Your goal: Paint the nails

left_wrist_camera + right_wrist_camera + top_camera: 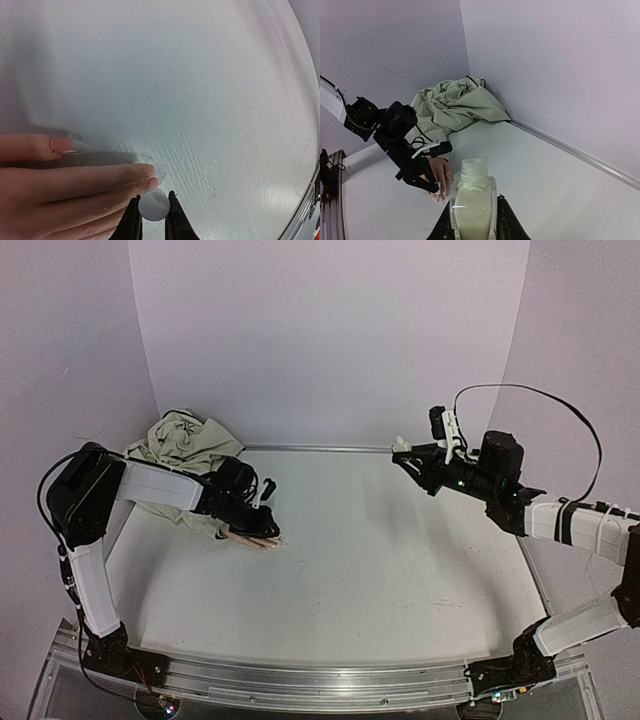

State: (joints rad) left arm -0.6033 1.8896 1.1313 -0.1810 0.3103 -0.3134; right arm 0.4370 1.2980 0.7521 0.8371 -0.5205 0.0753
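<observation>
While the right gripper (474, 204) clamps a translucent bottle (471, 192), the left gripper (153, 199) pinches a round white knob (153, 206) beside pointed nails (72, 146).

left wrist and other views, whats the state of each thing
peach mannequin hand, lying flat on the table
beige fabric sleeve, crumpled by the far wall
small white bottle, uncapped, held in right gripper
small white round cap, clamped in left gripper beside the nails

Even, diffuse light, slight purple cast on walls (330, 330). Soft shadow beside mannequin hand (60, 185) — left-wrist view soft close-up, edges bowed by fisheye.
</observation>
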